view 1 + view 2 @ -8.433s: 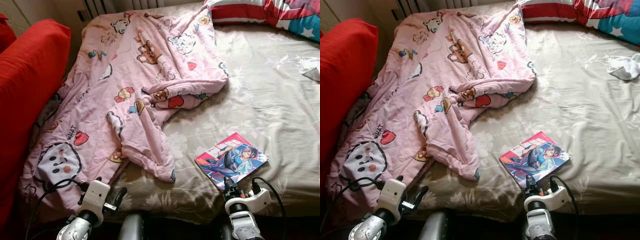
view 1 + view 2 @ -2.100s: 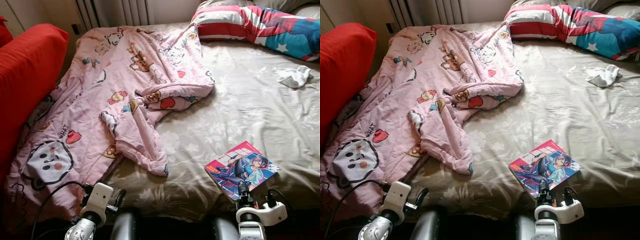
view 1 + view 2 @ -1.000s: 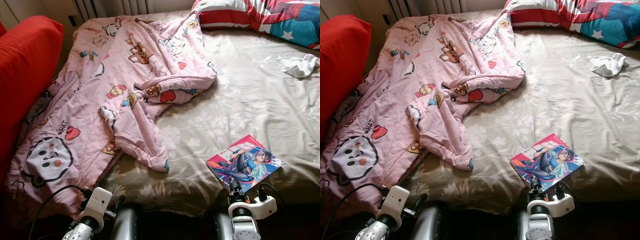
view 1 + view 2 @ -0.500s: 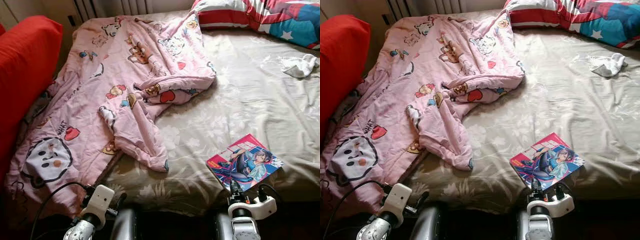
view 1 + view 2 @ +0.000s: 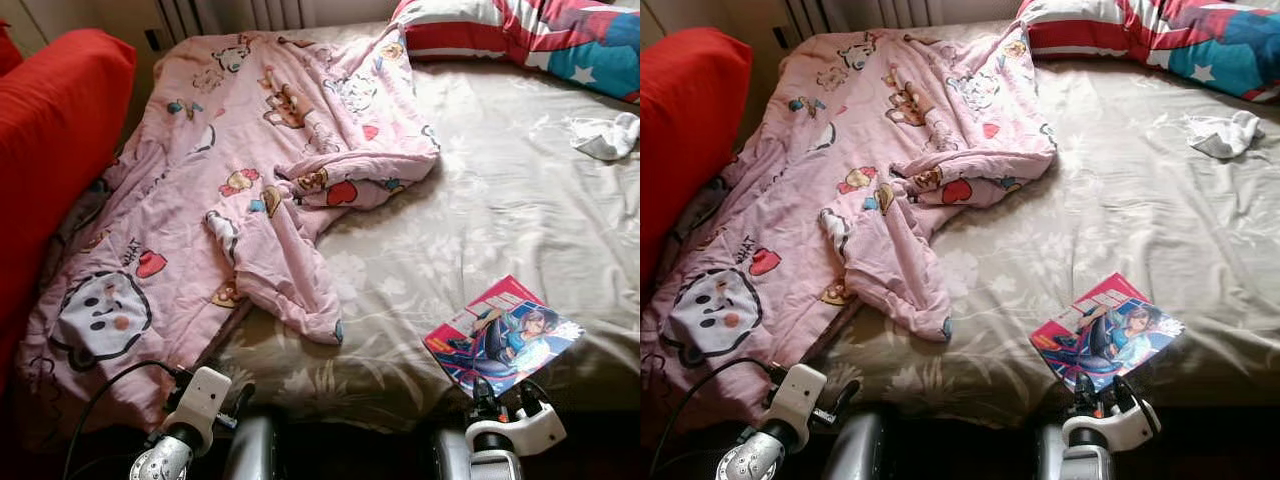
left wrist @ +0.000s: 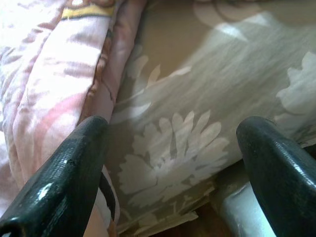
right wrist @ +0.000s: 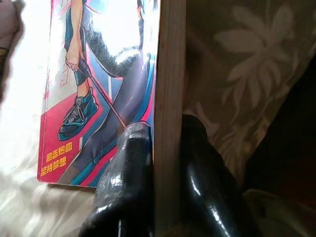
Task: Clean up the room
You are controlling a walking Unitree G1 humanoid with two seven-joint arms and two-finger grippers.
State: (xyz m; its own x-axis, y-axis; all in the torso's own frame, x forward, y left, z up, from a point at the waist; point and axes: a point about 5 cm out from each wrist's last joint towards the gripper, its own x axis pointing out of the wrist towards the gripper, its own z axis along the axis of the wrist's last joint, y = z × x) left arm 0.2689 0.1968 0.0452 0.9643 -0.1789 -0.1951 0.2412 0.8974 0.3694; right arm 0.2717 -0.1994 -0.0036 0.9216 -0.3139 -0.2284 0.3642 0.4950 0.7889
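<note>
Shifted slightly rightward, comic book (image 5: 503, 337) lying diagonally on bed (image 5: 480, 200), near corner clamped by right end effector (image 7: 165, 197); left end effector (image 6: 168, 163) spread

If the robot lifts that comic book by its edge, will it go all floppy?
Probably only a little. The comic book looks fairly thick along its edge, so it should mostly hold its shape. The right gripper pinches just one edge, so the far end may droop. Its glossy cover might slip.
</note>
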